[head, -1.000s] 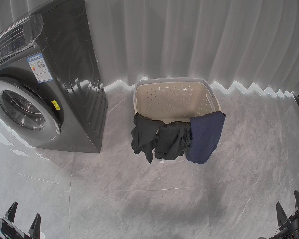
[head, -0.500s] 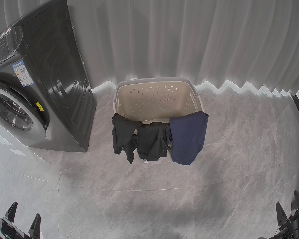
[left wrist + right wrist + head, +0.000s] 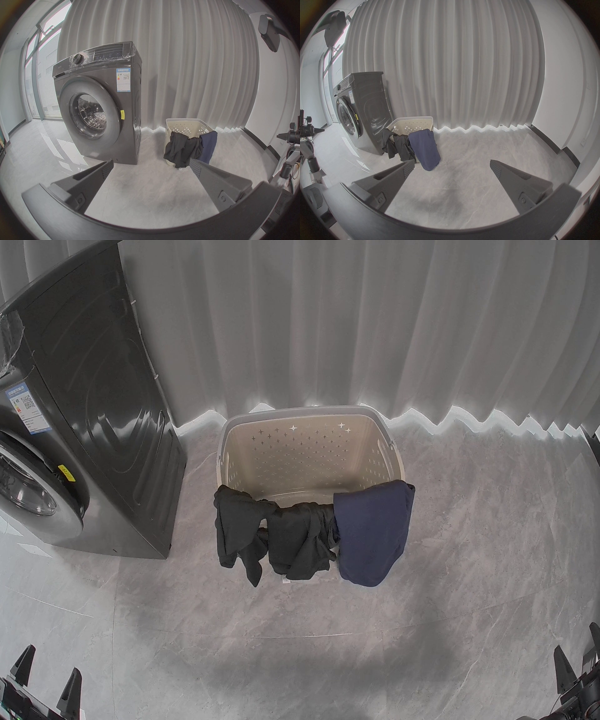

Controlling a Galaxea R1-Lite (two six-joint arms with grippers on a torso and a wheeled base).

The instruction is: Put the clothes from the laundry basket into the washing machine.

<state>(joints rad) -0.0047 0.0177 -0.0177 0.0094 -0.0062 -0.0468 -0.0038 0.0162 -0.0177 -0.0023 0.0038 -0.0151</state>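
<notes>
A beige laundry basket (image 3: pixel 306 446) stands on the floor before the curtain. Over its near rim hang two black garments (image 3: pixel 275 537) and a navy blue garment (image 3: pixel 372 530). The dark grey washing machine (image 3: pixel 94 402) stands to the basket's left, its round door (image 3: pixel 90 115) closed. My left gripper (image 3: pixel 47 676) is low at the near left, open and holding nothing, far from the basket. My right gripper (image 3: pixel 578 655) is low at the near right, open as well. The basket (image 3: pixel 411 125) and clothes (image 3: pixel 425 148) also lie beyond the right gripper's fingers (image 3: pixel 393 178).
A white pleated curtain (image 3: pixel 375 327) runs along the back wall. Grey tiled floor (image 3: pixel 300 640) stretches open between me and the basket. My other arm shows at the side of each wrist view.
The whole head view has shifted: machine and basket slid left in the picture and the basket now sits nearer the centre. Both grippers hold the same low, open pose.
</notes>
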